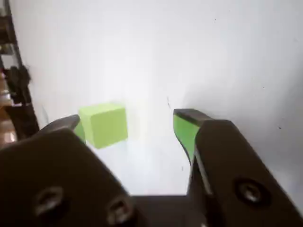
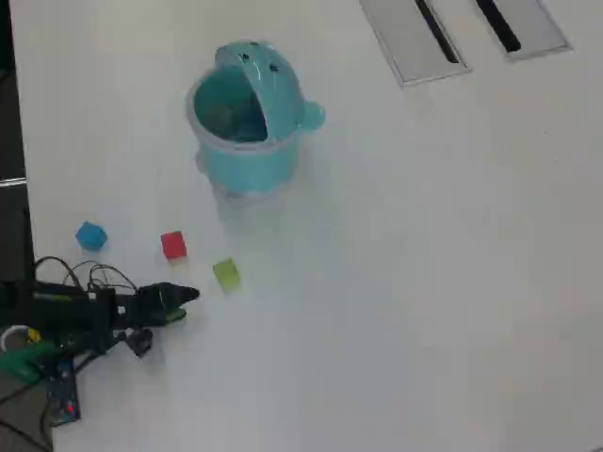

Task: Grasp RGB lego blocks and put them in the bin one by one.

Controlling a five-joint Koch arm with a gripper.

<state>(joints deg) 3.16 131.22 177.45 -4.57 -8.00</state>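
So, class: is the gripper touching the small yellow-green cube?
Apart. The overhead view shows bare white table between the gripper and the yellow-green cube.

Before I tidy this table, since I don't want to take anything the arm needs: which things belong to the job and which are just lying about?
Belongs to the job:
green block
red block
blue block
bin
wires by the arm

Just lying about:
two grey slotted panels

Teal bin [image 2: 247, 160]; red [image 2: 173, 245], yellow-green [image 2: 226, 274], blue [image 2: 90, 235] blocks.
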